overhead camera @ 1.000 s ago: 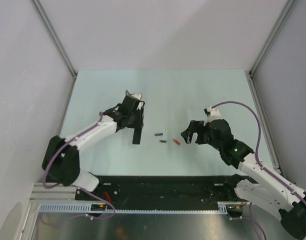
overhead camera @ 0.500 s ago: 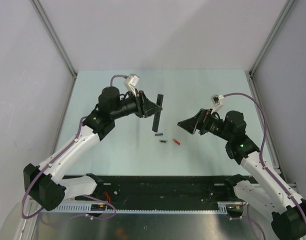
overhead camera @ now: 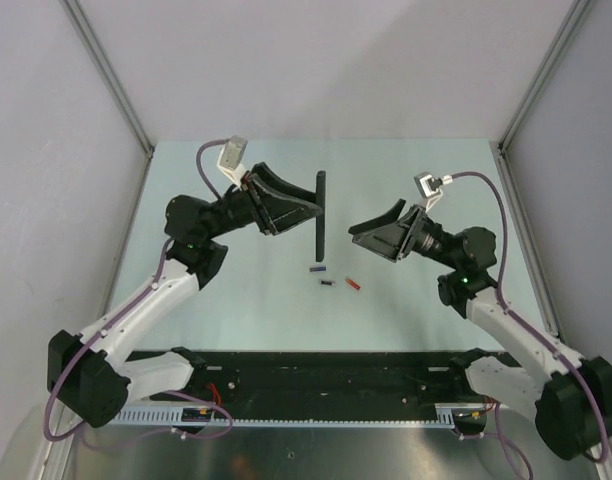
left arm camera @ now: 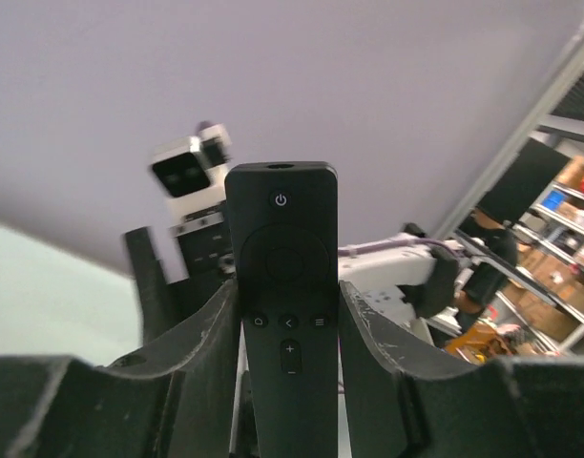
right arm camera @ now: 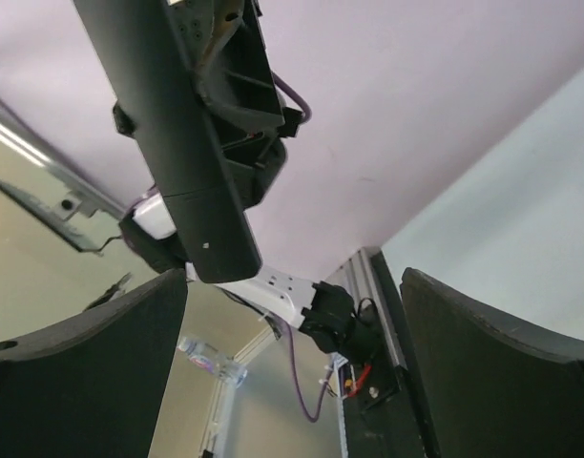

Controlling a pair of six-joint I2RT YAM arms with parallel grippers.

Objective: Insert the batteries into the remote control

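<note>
- While the left hand (overhead camera: 308, 211) pinches it between scuffed black fingers (left arm camera: 201, 334), the remote control (left arm camera: 282, 248) is clear of the desk (overhead camera: 406, 170): a slim matte black bar with a round pad and small buttons.
- Right hand (overhead camera: 378, 222): broad black fingers (right arm camera: 92, 372) spread, nothing between them.
- On the smooth pale green desk lie three small cylinders, close together: a blue-purple battery (overhead camera: 316, 268), a dark battery (overhead camera: 326, 283), a red battery (overhead camera: 352, 284).

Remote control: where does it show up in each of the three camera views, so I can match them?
Top external: the remote control is an upright black bar at centre.
Left wrist: it fills the lower centre, with its button side facing the camera.
Right wrist: it slants across the upper left, with its plain back showing.
Shared landmark: the left gripper clamped on it appears in all three views.
</note>
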